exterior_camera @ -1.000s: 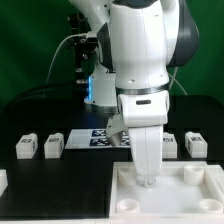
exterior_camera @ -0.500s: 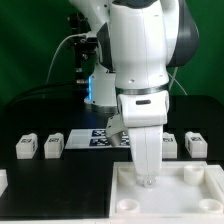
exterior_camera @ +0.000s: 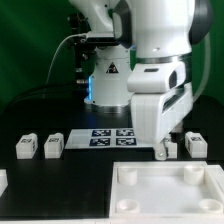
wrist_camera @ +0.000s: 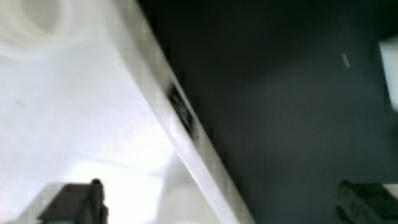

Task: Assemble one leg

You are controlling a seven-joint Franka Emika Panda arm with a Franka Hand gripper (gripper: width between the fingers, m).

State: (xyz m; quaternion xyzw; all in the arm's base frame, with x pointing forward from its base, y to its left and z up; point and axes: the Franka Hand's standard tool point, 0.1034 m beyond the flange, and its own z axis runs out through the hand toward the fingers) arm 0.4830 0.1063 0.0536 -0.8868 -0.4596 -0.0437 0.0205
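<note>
Two legs (exterior_camera: pixel 25 147) (exterior_camera: pixel 53 145), small white blocks with tags, stand at the exterior view's left on the black table. A third leg (exterior_camera: pixel 196 144) stands at the right. A fourth (exterior_camera: pixel 171 149) is partly hidden behind my gripper (exterior_camera: pixel 160 152). The gripper hangs just above the far edge of the large white panel (exterior_camera: pixel 165 192), beside that fourth leg. In the wrist view the gripper (wrist_camera: pixel 222 203) is open and empty, its fingers (wrist_camera: pixel 71 201) wide apart. They straddle the panel's edge (wrist_camera: pixel 169 100), and a round corner socket (wrist_camera: pixel 27 30) shows.
The marker board (exterior_camera: pixel 100 137) lies flat behind the panel, between the leg pairs. A small white part (exterior_camera: pixel 3 181) sits at the left edge. The robot base and cables stand at the back.
The arm has swung toward the exterior view's right and lifted. The gripper left the panel's middle and now sits at its far edge near the right legs.
</note>
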